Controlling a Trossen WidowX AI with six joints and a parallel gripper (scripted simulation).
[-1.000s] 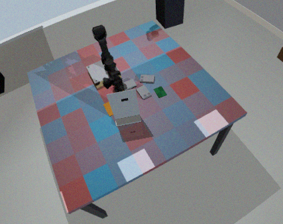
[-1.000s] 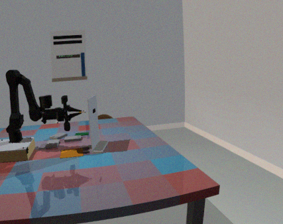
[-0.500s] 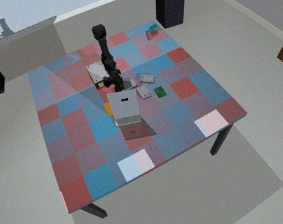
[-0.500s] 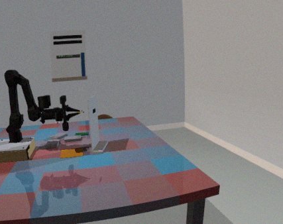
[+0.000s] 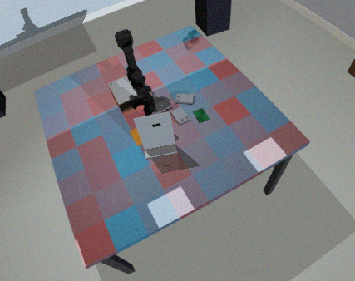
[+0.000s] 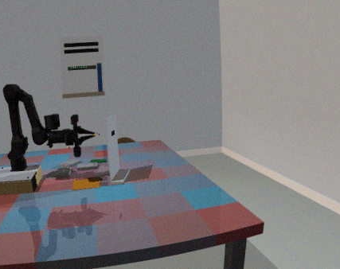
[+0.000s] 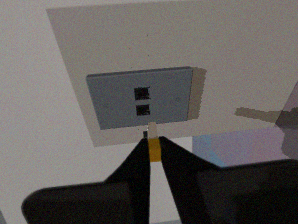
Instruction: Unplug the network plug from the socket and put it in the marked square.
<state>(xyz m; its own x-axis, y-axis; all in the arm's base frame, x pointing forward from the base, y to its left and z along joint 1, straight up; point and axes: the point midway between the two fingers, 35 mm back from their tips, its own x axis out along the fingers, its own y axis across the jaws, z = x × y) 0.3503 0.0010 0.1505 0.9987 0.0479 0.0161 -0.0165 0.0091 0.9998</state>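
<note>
The upright white panel (image 5: 150, 135) (image 6: 112, 155) stands on the table. In the wrist view its grey socket plate (image 7: 116, 102) shows two dark openings, both empty. My gripper (image 6: 96, 134) (image 7: 153, 142) is shut on the plug (image 7: 154, 151), which has an orange body and a pale front end. The plug is outside the socket, with a gap between it and the panel, held high above the table. In the top view the panel hides the fingers. A flat green square (image 5: 201, 115) (image 6: 99, 161) and an orange patch (image 5: 135, 136) (image 6: 86, 184) lie on the table; which is the marked square I cannot tell.
Grey boxes (image 5: 184, 98) (image 5: 180, 116) lie near the arm, on its side of the panel. The arm's pale base block (image 5: 122, 91) (image 6: 14, 185) stands behind. The panel's foot (image 5: 160, 152) (image 6: 120, 176) rests on the table.
</note>
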